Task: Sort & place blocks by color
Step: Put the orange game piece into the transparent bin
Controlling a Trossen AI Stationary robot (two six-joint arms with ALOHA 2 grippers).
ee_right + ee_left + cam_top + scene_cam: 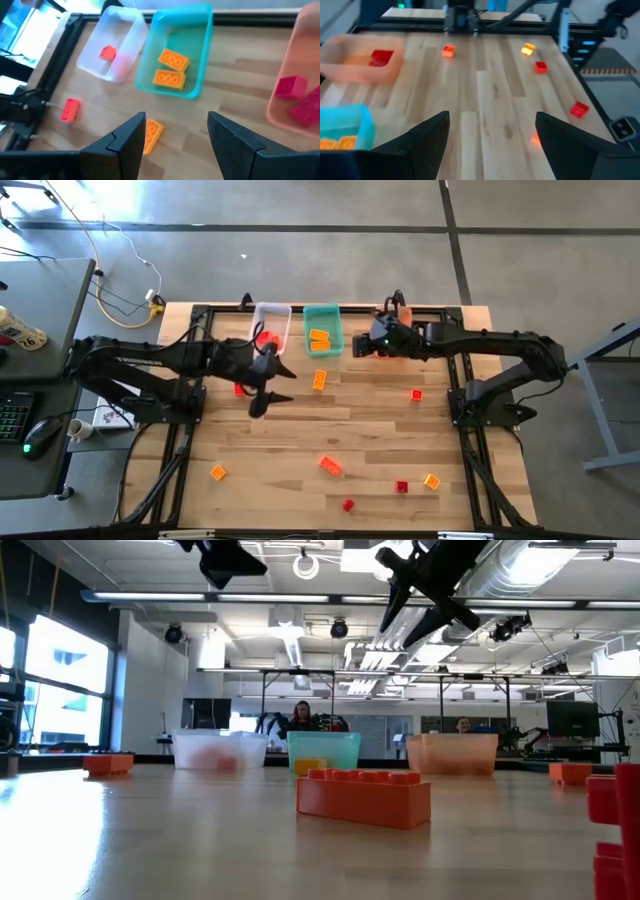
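Three bins line the far edge of the wooden desk (300, 430): a clear bin (272, 325), a teal bin (323, 328) holding yellow-orange blocks (171, 70), and an orange bin (300, 75) with red ones. Loose blocks (330, 466) are scattered across the desk. The left gripper (268, 385) hangs spread and empty beside the clear bin. The right gripper (378, 338), parted and empty, hovers between the teal and orange bins.
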